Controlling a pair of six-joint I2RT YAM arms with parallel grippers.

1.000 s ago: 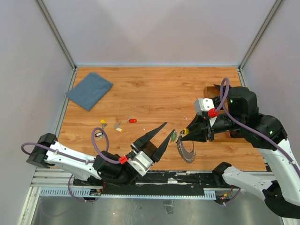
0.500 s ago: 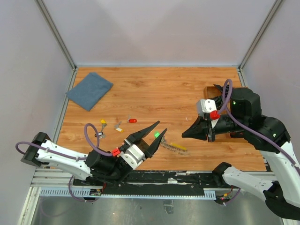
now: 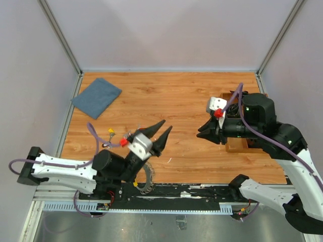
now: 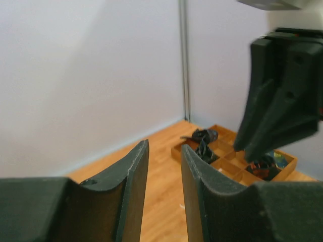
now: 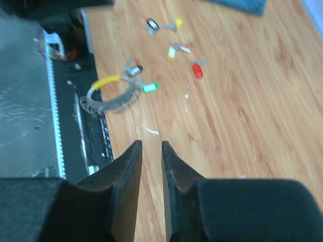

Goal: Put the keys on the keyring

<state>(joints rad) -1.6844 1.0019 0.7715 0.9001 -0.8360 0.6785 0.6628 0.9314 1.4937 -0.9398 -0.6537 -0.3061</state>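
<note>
While the keyring (image 5: 113, 95) lies flat at the very near edge of the counter (image 3: 176, 96), both my hands are empty.

Its thin wire loop carries a dense fringe of small silver keys, a yellow tag (image 5: 106, 80) and a green tag (image 5: 149, 87). Farther in, the loose keys (image 5: 198, 69) lie scattered on the wood: red, yellow and black heads. My left hand (image 3: 167, 125) is lifted off the counter, fingers parted a little, gripping nothing. My right hand (image 5: 150, 145) shows only a slim gap, nothing in it.
</note>
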